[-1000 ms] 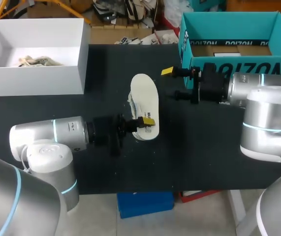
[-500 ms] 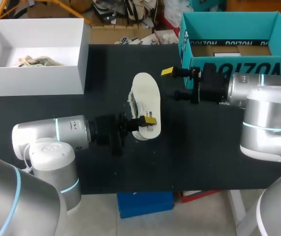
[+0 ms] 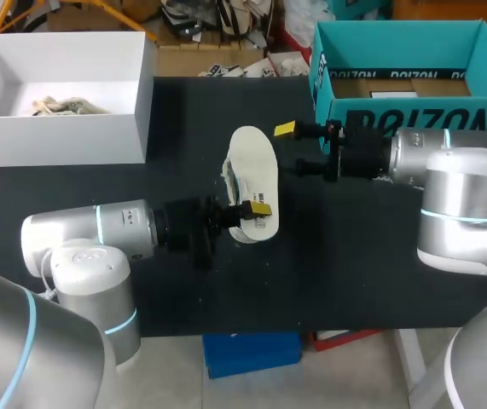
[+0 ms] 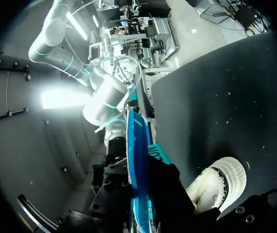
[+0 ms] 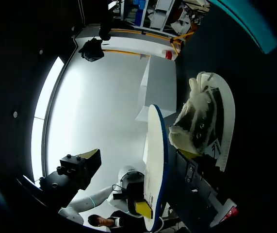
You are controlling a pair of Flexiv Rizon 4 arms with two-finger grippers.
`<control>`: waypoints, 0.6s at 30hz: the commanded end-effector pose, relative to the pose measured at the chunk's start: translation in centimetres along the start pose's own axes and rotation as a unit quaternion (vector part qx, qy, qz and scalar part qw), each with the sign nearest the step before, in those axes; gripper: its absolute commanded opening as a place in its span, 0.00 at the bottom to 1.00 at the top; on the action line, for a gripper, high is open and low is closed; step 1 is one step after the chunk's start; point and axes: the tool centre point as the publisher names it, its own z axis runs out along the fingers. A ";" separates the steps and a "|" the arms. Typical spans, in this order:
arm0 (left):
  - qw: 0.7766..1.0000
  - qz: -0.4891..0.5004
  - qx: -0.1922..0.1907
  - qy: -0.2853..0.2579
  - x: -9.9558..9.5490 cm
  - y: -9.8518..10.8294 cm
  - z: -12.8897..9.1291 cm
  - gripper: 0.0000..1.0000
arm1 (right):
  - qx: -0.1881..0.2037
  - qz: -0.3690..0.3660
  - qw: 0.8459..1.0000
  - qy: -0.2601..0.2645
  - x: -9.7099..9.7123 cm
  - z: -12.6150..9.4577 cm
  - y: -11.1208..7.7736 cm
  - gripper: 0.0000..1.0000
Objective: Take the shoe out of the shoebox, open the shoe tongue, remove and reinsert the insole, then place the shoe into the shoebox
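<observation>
1. Black table [image 3: 354, 256], matte. Both arms low over it, in from opposite sides.
2. Left gripper [image 3: 257, 210]: closed from above and below on the heel end of the insole [image 3: 252, 166]. Insole held out flat, pale printed face up, blue edge side-on in the left wrist view.
3. Shoe [image 5: 206, 121]: on the table right under the insole, fluffy upper showing, gripped by nothing. Upright or on its side: not clear. Mostly covered by the insole in the head view.
4. Right gripper [image 3: 296, 147]: wide open, empty, just beside the toe half of the insole, not touching it.
5. Judged step: insole out, reinsertion pending, boxing after that.
6. Risks:
   - Pinch on one end only, so the free toe end is likely to droop or swing on contact. Possible twist or slip in the grip.
   - Shoe loose on a smooth top, likely to slide or roll under a push from the insole unless pinned by the right gripper.
   - Opening hidden beneath the insole, so aim is hard to check from above. Toe end could jam on the collar or fold.
   - Open right fingers close enough to knock the insole sideways.
7. Farther off: white box [image 3: 55, 141] at the far left with a crumpled pale bundle [image 3: 60, 106] inside, well apart from the work. Teal shoebox [image 3: 482, 111] at the far right, with the right arm lying across its front wall and so in the way of the path back into it.
</observation>
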 end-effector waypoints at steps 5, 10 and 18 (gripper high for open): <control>1.000 0.001 -0.002 0.002 0.0 -0.1 0.1 0.00 | 0.035 0.004 0.999 0.009 -1.2 1.8 -0.1 1.00; 1.000 0.001 -0.002 0.002 0.0 -0.1 0.1 0.00 | 0.049 0.007 0.999 0.008 -1.2 2.6 -0.8 0.82; 1.000 0.001 -0.002 0.002 0.0 -0.1 0.1 0.00 | 0.070 0.007 0.997 0.009 -1.3 3.7 -1.8 0.83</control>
